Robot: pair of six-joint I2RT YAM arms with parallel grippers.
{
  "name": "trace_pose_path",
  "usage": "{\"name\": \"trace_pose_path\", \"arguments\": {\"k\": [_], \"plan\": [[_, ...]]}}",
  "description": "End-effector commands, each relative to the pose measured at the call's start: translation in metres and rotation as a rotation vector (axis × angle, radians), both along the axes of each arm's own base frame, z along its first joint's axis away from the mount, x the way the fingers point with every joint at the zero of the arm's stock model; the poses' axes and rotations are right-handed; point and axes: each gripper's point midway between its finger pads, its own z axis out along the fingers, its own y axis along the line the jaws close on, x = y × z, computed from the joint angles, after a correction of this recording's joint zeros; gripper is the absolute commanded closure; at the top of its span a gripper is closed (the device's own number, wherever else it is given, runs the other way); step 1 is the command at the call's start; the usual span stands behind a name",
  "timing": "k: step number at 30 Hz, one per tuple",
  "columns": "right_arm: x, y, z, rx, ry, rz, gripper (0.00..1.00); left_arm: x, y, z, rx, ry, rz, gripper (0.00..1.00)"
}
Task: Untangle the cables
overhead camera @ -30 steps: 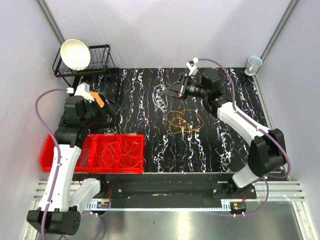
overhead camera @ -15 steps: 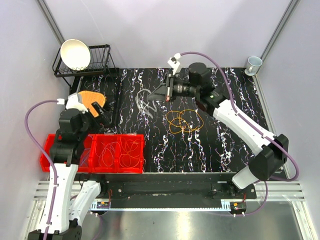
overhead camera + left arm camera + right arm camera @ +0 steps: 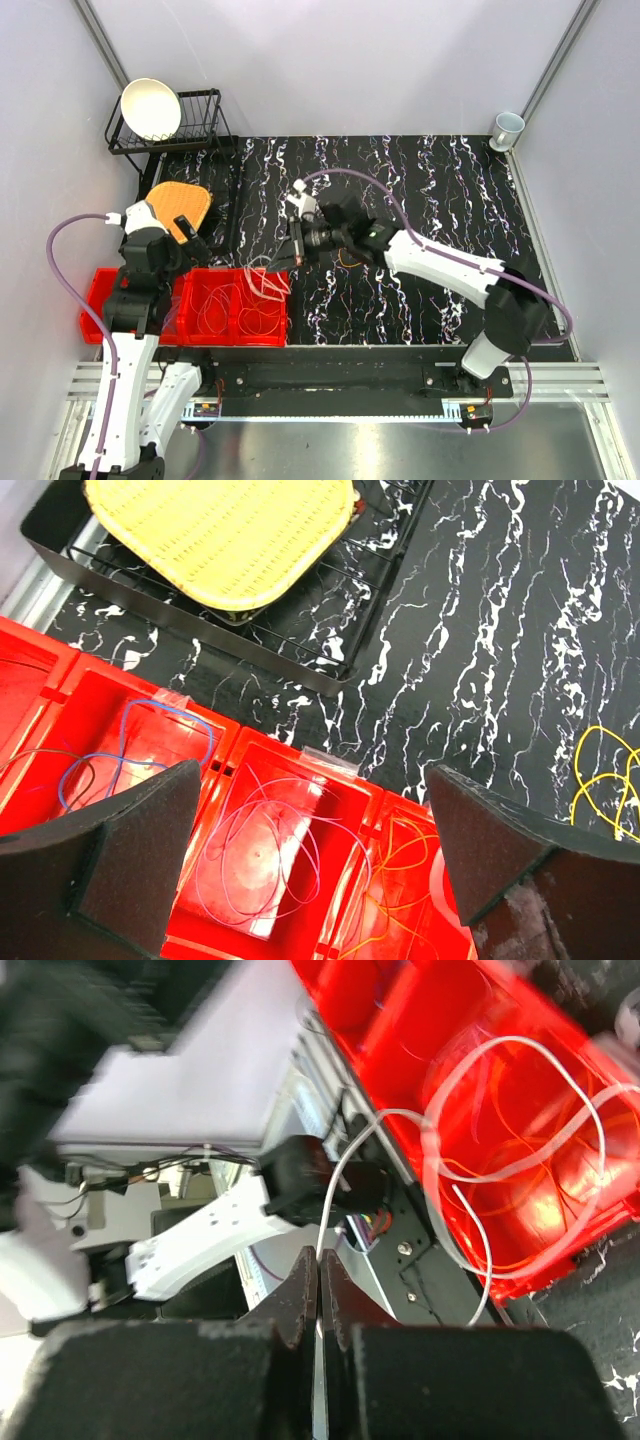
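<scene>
Right claw [image 3: 318, 1266] pinching whitish cable [image 3: 343, 1160] over red bin [image 3: 236, 341], left claw [image 3: 315, 842] wide, empty

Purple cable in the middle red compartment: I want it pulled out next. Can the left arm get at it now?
Probably yes: the left pincer hangs open right above the purple cable, with nothing lying over it.

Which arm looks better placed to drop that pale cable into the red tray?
Right: the right tool is shut on the pale cable, hanging over the red tray. The left tool is open and empty.
</scene>
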Motion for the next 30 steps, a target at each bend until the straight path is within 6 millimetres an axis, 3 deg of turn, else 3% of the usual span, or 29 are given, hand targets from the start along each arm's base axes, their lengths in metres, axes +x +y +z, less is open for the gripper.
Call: {"name": "trace_pose_path", "arguments": {"k": [1,5,14,23,26,27,30], "plan": [[0.006,0.016,-0.015,0.008,0.014,-0.048,1.0,0.002,0.006,0.01,0.024,-0.057,0.023,0.01],[0.001,0.03,-0.045,-0.043,0.066,-0.03,1.0,0.003,0.003,0.009,0.017,-0.054,0.01,0.01],[0.002,0.047,-0.091,-0.13,0.107,-0.051,1.0,0.002,0.002,0.008,0.016,-0.057,0.002,0.01],[0.003,0.055,-0.118,-0.194,0.098,-0.044,0.99,0.002,0.001,0.006,0.012,-0.047,-0.005,0.01],[0.005,0.047,-0.109,-0.232,0.049,-0.045,0.75,0.0,0.005,0.007,0.023,-0.049,0.017,0.01],[0.006,0.045,-0.103,-0.24,0.028,-0.044,0.56,-0.003,0.008,0.006,0.026,-0.038,0.033,0.01],[0.01,0.035,-0.081,-0.28,-0.057,-0.033,0.4,-0.011,0.021,0.011,0.042,-0.054,0.112,0.01]]}}
